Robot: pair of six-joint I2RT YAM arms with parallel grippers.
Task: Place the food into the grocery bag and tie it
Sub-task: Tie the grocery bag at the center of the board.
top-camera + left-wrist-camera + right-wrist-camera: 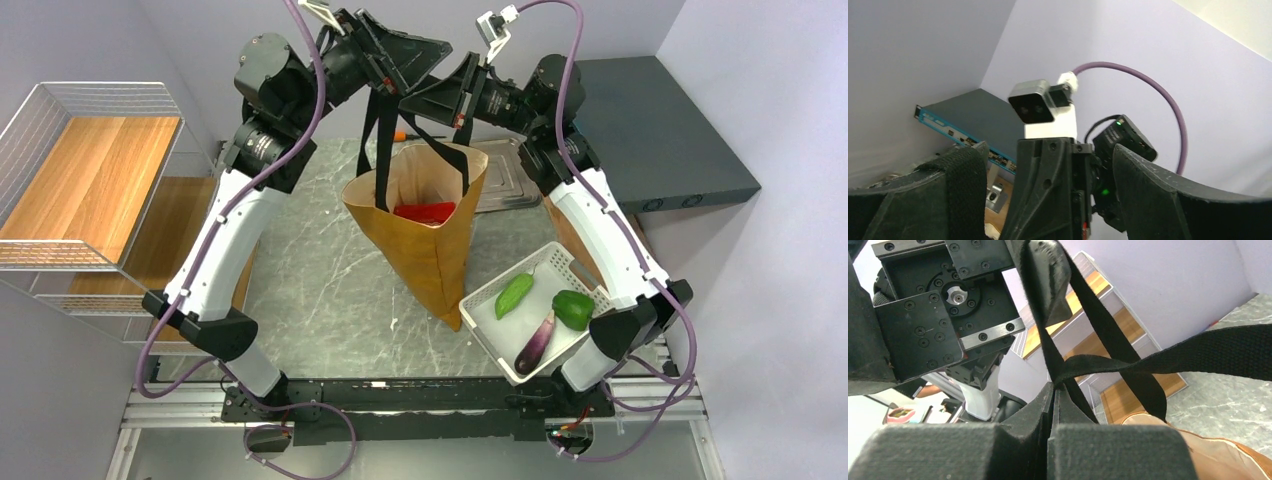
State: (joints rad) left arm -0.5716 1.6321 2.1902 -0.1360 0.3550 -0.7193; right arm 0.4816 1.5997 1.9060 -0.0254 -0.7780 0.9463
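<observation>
The mustard grocery bag point(425, 250) hangs above the marble table by its black straps point(380, 140), mouth open, with a red food item point(425, 212) inside. My right gripper point(425, 100) is shut on a strap, which shows pinched between its pads point(1055, 390). More strap point(1198, 352) runs off to the right, above the bag's edge point(1218, 455). My left gripper point(400, 60) is open, jaws wide apart point(1048, 155). A strap point(960, 190) lies draped over its left finger. The right gripper's body fills the gap between the left fingers.
A white basket point(480, 300) at the near right holds two green peppers point(515, 295) and a purple eggplant point(535, 343). A wire shelf with wooden boards point(90, 170) stands at the left. A dark grey box point(660, 130) and a metal plate point(510, 185) lie behind the bag.
</observation>
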